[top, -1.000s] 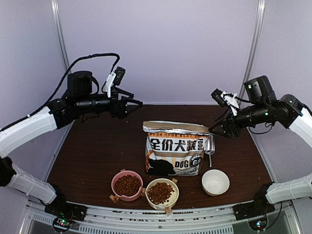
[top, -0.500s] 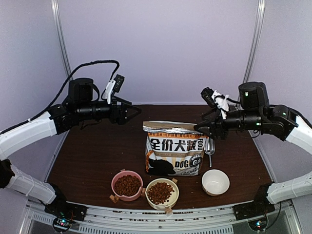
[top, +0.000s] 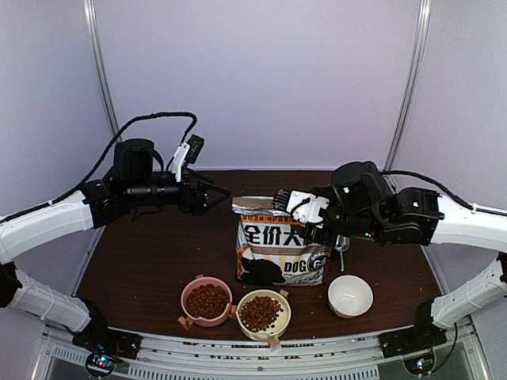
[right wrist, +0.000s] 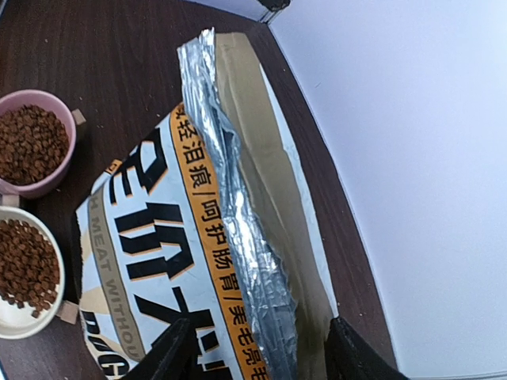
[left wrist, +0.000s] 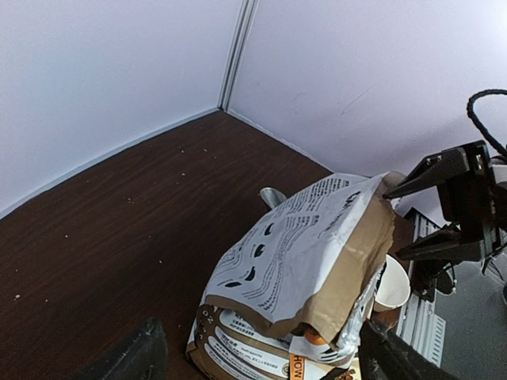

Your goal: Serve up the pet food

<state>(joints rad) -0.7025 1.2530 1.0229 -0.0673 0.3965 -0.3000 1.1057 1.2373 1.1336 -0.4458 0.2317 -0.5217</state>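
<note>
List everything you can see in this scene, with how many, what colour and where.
dog food bag: one, mostly white with an orange band, standing mid-table
pet food: two heaps, reddish-brown, in the pink and cream bowls
pink bowl: one, pink, front left of the bag
cream bowl: one, cream, in front of the bag, right of the pink one
white bowl: one, white, empty, front right
metal scoop: one, silver, by the bag's right edge
table: one, dark brown
left gripper: one, black, open, in the air left of the bag
right gripper: one, black, open, over the bag's top
</note>
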